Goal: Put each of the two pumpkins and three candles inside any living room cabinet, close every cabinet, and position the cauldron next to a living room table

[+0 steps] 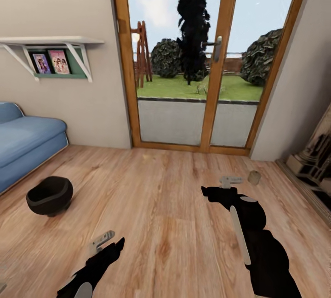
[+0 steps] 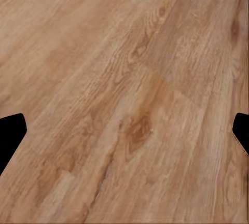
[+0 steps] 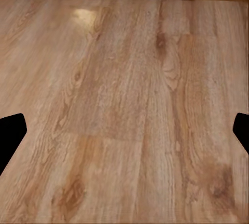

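Note:
The black round-bellied cauldron (image 1: 49,194) stands on the wooden floor at the left, close to the sofa. One small cream candle (image 1: 253,177) stands on the floor at the right, just beyond and to the right of my right gripper (image 1: 230,180), which is open and empty. My left gripper (image 1: 103,241) hangs low over bare floor, open, well to the right of the cauldron. In each wrist view the dark fingertips (image 2: 10,130) (image 3: 10,130) sit wide apart over floorboards. The pumpkins, the cabinet and the table are out of view.
A blue sofa (image 1: 25,142) runs along the left wall under a white shelf (image 1: 50,41). Wood-framed glass doors (image 1: 197,59) close off the far side. A dark ornate piece (image 1: 317,160) stands against the right wall. Open floor (image 1: 161,197) lies between the arms.

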`<state>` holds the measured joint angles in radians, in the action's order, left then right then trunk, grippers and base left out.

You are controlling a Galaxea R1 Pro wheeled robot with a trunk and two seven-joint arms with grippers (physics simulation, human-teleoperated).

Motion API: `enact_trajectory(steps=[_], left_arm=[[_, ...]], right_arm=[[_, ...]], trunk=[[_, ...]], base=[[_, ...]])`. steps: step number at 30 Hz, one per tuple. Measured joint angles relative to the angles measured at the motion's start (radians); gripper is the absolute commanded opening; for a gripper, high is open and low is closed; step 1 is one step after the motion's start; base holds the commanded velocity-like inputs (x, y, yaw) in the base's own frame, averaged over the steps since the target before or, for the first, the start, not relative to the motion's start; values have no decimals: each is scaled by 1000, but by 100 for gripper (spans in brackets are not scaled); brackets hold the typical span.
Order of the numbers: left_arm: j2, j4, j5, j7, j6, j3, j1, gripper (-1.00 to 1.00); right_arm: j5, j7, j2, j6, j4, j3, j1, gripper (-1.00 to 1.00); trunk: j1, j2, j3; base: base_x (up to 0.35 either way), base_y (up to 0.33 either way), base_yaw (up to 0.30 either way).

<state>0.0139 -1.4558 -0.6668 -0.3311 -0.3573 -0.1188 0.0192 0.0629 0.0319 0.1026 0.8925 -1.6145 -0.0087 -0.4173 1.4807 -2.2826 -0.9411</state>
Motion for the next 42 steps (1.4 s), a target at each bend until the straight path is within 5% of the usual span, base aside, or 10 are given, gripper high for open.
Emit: enact_trajectory(steps=[8, 21, 40, 42], left_arm=[[-1, 2, 0, 6, 4, -5, -1, 100], [-2, 35, -2, 5, 3, 5, -1, 100], [9, 61, -50, -4, -7, 11, 0, 100], [11, 69, -51, -6, -7, 11, 1, 100]], right_arm=[[1, -1, -1, 61, -1, 2, -11, 100], [1, -1, 4, 59, -1, 2, -10, 100], [11, -7, -3, 66, 60, -7, -42, 100], [12, -34, -4, 67, 225, -39, -148, 100]], trunk=[[0, 0, 0], [0, 0, 6], [0, 0, 11], [0, 0, 11]], base=[[343, 3, -298], [344, 0, -275], [344, 0, -30], [344, 0, -3]])
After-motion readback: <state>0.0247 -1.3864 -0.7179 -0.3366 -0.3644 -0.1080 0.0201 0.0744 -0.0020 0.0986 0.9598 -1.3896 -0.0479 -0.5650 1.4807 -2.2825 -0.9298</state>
